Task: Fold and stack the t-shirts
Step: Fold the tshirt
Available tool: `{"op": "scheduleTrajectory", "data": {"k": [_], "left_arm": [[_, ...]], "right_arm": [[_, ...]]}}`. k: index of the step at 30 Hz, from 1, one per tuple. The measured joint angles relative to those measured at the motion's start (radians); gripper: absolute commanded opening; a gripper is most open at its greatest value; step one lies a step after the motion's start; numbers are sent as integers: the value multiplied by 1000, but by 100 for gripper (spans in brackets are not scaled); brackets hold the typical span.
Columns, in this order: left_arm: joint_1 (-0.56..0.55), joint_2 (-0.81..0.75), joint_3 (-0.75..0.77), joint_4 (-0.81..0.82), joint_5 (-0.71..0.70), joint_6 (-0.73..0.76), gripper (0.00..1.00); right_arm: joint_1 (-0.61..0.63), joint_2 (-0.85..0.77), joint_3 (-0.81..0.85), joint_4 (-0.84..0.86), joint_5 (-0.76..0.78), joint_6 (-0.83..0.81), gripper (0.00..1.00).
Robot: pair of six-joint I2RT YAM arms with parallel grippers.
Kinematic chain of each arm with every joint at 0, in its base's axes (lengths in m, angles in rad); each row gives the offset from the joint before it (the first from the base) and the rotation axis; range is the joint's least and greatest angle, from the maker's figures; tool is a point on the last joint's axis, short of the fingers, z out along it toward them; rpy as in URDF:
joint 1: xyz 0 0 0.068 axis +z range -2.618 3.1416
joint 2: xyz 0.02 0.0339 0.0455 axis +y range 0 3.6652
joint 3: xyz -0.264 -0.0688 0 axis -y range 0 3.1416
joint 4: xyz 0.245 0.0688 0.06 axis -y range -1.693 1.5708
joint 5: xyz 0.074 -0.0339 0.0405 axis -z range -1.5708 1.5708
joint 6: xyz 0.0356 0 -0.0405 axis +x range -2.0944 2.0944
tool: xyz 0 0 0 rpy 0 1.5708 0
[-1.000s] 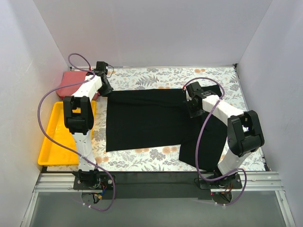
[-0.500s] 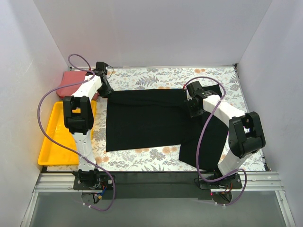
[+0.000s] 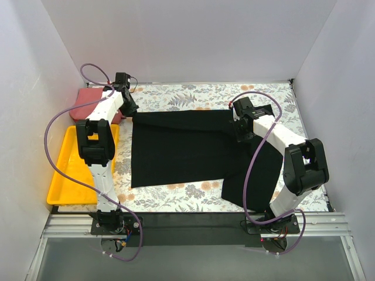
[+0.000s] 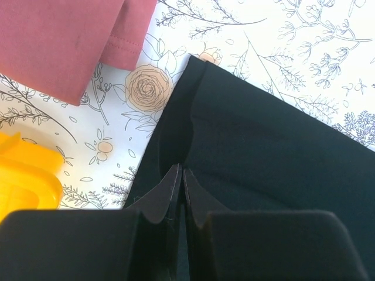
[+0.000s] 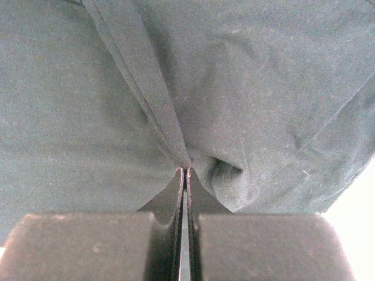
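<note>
At the far left, a yellow tray sits along the tabletop's edge. Just beyond its far end lies the coral-red t-shirt, folded into a compact block; the left wrist view shows its stitched hem resting on the floral cloth that covers the tabletop. Next comes the left claw, its fingers pressed together and pinching the black t-shirt close to that shirt's far left corner, where a soft crease runs up from the fingertips along the edge. The black t-shirt fills the middle of the tabletop, plain and matte. Its left part is spread smooth as a broad rectangle, while its right part hangs lower toward the near edge, with a bit of cloth poking out at the far right. The right claw is down on the shirt's far right part, fingers pressed together on a raised ridge of black cloth, and small puckers gather beside the pinch.
</note>
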Motion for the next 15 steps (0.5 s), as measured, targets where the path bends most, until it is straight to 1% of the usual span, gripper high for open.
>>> {"op": "scheduleTrajectory", "data": {"k": [4, 6, 7, 10, 11, 12, 13, 14, 15], "left_arm": [[1, -5, -29, 18, 12, -4, 6], [1, -10, -85, 37, 23, -6, 8], [1, -12, -115, 39, 27, -8, 11], [3, -12, -211, 56, 44, -15, 20], [3, -12, -239, 62, 48, -18, 29], [5, -22, -249, 76, 59, -21, 34], [5, -35, -262, 89, 60, -25, 41], [6, -43, -269, 93, 62, -26, 51], [6, -44, -272, 95, 63, -31, 55]], "right_arm": [[0, 0, 0, -5, -6, 0, 3], [0, 0, 0, -7, -16, 0, 4], [0, 0, -1, -7, -22, 0, 5], [0, 0, -8, -7, -37, 0, 18], [0, 0, -11, -8, -45, 3, 28], [0, 0, -14, -8, -50, 3, 33], [-1, 0, -15, -12, -53, 5, 42], [-2, 0, -15, -14, -61, 8, 46], [-5, 0, -14, -15, -69, 10, 49]]}}
